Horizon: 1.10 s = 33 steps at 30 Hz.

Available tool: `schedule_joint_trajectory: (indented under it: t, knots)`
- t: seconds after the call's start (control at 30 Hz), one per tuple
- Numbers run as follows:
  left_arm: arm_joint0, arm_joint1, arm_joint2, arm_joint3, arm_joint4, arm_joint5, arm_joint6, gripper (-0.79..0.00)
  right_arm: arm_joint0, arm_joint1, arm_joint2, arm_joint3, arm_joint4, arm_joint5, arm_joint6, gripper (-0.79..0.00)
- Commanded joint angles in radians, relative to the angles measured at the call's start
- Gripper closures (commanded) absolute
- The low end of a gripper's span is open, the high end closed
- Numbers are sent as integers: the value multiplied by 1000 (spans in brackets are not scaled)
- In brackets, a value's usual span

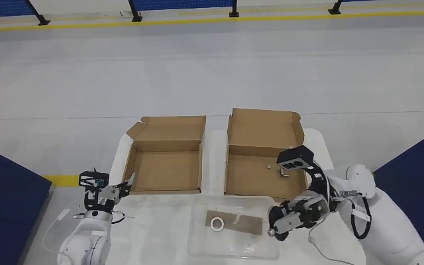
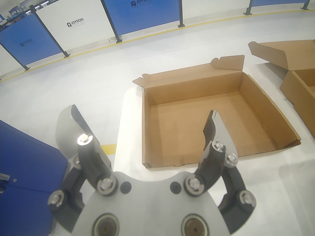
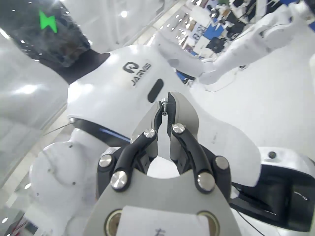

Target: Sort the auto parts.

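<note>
left gripper: jaws wide, lower left of top view, beside left box
right gripper: jaws narrow, pinching small screw, lower right, at clear tray edge

The left gripper is being held with jaws spread wide over the white table, just beside an open cardboard box; a second box is sitting nearby

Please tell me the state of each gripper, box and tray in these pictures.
left gripper: open, empty.
right gripper: shut on a small screw.
left box: lid open, empty inside.
right box: lid open, a few small parts inside.
clear tray: holds a ring and a cardboard piece.
</note>
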Motion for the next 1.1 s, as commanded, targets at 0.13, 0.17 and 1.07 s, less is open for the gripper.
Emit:
schedule_joint_trajectory:
  t: [0.13,0.17,1.07]
  knots:
    - [0,0,0,0,0,0,0,-785,61,-21,-60,-3,137,61,3,0]
    - [0,0,0,0,0,0,0,-785,69,-24,-69,-4,155,70,3,0]
    - [0,0,0,0,0,0,0,-785,150,-110,-188,-67,485,216,-25,0]
